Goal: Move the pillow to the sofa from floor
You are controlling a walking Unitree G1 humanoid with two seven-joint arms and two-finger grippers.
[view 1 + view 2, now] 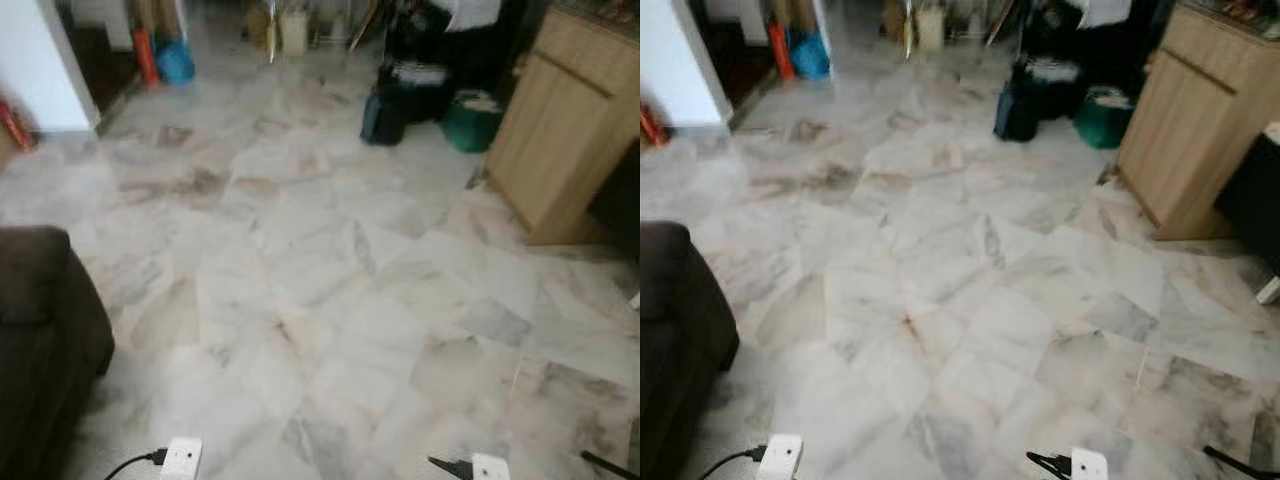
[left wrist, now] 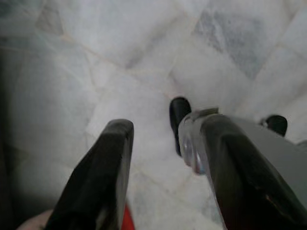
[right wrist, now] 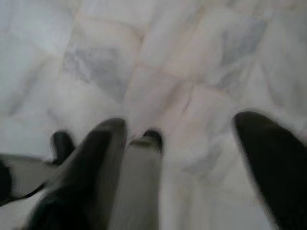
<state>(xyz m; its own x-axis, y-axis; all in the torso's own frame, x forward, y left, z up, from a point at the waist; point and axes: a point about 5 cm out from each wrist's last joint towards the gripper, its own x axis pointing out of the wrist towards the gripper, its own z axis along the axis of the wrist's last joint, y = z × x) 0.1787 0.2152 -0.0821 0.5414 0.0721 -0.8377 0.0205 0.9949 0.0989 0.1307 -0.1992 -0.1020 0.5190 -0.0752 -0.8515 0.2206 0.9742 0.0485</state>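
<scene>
In the left eye view, a marble floor (image 1: 330, 290) of pale grey and beige tiles is seen stretching ahead. A dark brown sofa (image 1: 40, 340) is met at the near left of the floor, only its arm and front corner being visible. To the right of the floor a light wooden cabinet (image 1: 565, 130) is placed, and beyond the floor's far edge a dark bag (image 1: 384, 112) and a green container (image 1: 470, 120) are set side by side. A blue object (image 1: 176, 62) and an orange one (image 1: 146, 52) are leaned at the far left, by a white wall (image 1: 35, 65). The pillow cannot be located anywhere on the floor.

In the right eye view, the same scene is repeated, slightly blurred.

In the left wrist view, the left gripper (image 2: 158, 158) is held above the floor with its two black fingers (image 2: 103, 177) parted by a moderate gap, and nothing is grasped between them.

In the right wrist view, the right gripper (image 3: 180, 158) is held over the tiles, its fingers (image 3: 273, 158) spread wide apart and empty; the picture is blurred.
</scene>
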